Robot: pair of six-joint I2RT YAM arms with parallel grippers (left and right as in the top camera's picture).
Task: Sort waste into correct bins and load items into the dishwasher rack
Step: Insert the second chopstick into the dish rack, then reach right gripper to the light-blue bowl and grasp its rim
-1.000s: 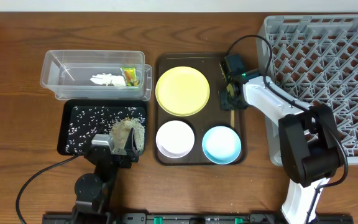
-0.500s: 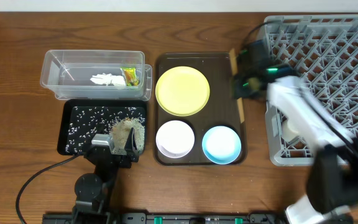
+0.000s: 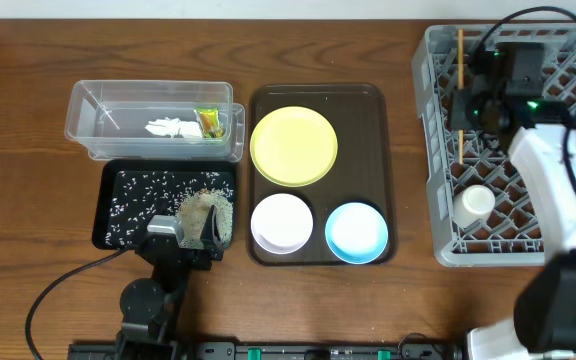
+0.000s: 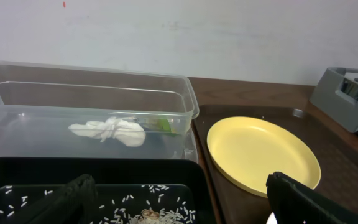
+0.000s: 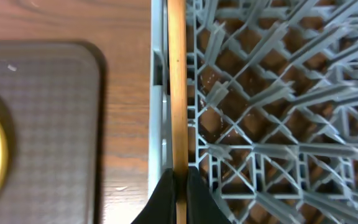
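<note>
My right gripper (image 3: 465, 108) (image 5: 179, 194) is shut on the wooden chopsticks (image 3: 460, 70) (image 5: 177, 87), which read as one thin stick, held lengthwise over the left side of the grey dishwasher rack (image 3: 528, 45) (image 5: 272, 106). A white cup (image 3: 475, 203) stands in the rack. The yellow plate (image 3: 293, 146) (image 4: 263, 152), white bowl (image 3: 282, 222) and light blue bowl (image 3: 356, 232) sit on the brown tray (image 3: 378, 120). The clear tub (image 3: 98, 110) (image 4: 17, 93) holds the napkin (image 3: 171, 128) (image 4: 110, 130) and wrapper (image 3: 208, 122). My left gripper (image 3: 183, 240) (image 4: 179, 208) is open over rice (image 3: 208, 205) in the black tray (image 3: 118, 215).
The brown serving tray lies between the bins and the rack, with its right strip bare. The rack's left wall (image 5: 157, 93) stands just beside the held chopsticks. Bare wooden table (image 3: 28, 200) surrounds everything.
My right arm has lifted the chopsticks from the brown tray's right edge and carried them up and right, over the rack's left side. The left arm has not moved.
</note>
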